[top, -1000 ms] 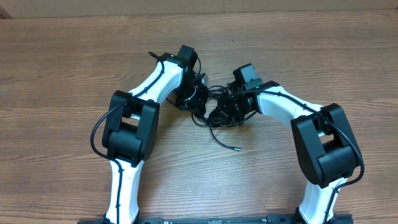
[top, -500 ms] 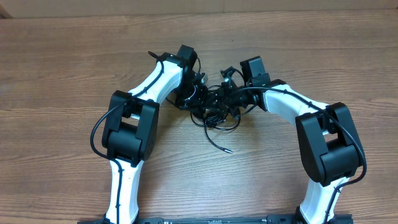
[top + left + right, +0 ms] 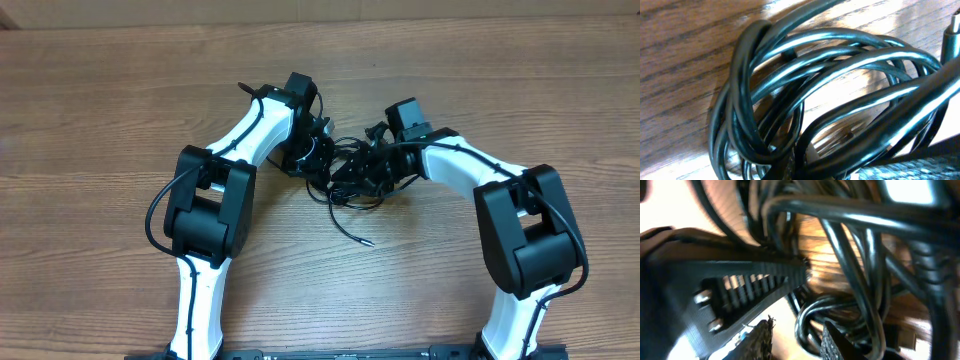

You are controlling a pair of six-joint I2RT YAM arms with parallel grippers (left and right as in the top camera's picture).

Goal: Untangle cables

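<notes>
Black, thin, flexible cables [image 3: 345,180] bunched in one knot on the brown wood-grain table [image 3: 100,120], squarely between the two pincers. Left gripper [image 3: 316,157] pressed into the knot's left side, jaws closed; cannot tell whether on a strand, since the left wrist view shows nothing but glossy coils. Right gripper [image 3: 368,168] dug in from the right side, jaws part-way apart, with a loop of cord [image 3: 808,322] lying in the gap, not plainly pinched. Trailing from the knot toward the robot's base, one loose tail [image 3: 345,225] ending in a small plug [image 3: 369,242], long axis slanting near and right, clear of both arms. Lies nearer the right arm, so probably that arm's pick, drawn away from the left-hand anchor.
</notes>
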